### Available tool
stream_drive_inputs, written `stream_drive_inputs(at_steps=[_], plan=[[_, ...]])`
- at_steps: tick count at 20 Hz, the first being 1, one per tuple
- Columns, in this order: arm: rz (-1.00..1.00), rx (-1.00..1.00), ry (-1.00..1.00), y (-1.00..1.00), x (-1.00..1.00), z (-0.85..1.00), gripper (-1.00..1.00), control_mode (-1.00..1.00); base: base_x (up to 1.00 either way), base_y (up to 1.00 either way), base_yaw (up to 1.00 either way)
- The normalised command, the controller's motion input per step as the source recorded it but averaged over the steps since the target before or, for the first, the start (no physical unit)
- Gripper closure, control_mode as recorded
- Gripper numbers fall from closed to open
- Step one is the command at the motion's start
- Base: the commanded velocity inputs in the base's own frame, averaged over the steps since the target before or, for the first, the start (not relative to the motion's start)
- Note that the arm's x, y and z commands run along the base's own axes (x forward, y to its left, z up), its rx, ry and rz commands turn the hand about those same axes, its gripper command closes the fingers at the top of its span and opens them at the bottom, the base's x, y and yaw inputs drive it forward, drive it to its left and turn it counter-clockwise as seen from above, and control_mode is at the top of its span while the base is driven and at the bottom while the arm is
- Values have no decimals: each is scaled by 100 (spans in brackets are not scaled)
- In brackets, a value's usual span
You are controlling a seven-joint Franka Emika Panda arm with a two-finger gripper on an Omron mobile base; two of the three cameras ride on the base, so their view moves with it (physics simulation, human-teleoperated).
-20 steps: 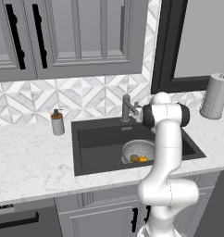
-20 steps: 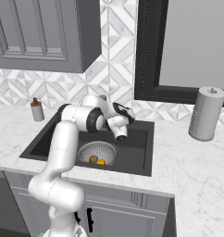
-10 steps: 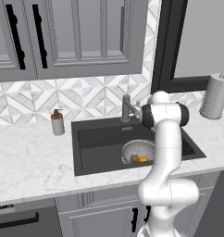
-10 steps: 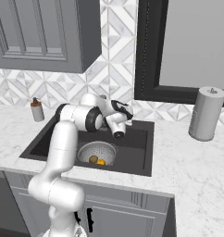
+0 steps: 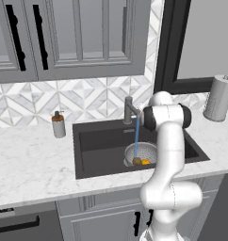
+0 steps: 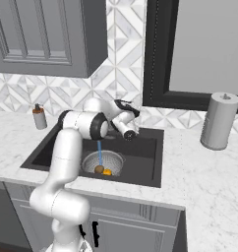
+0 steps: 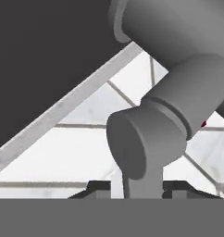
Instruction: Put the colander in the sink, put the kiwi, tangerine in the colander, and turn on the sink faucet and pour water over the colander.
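Water runs from the faucet (image 5: pixel 130 111) into the colander (image 5: pixel 143 154), which sits in the sink (image 5: pixel 94 143) with the kiwi (image 5: pixel 136 161) and tangerine (image 5: pixel 145 162) inside. Your main risk: the gripper (image 6: pixel 129 133) is right at the faucet, so a sideways swing on withdrawal could knock the lever and cut or redirect the stream off the colander. In the hand view the fingers (image 7: pixel 97 189) stand narrowly apart around the lever stem; whether they clamp it, you cannot tell.
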Motion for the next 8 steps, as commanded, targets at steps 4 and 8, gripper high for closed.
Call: stream_drive_inputs(at_steps=[4,8], plan=[[3,34,-4,-54,-36,98,100,-100,0,0,0],[5,28,-2,-60,-59,58,100,-100,0,0,0]])
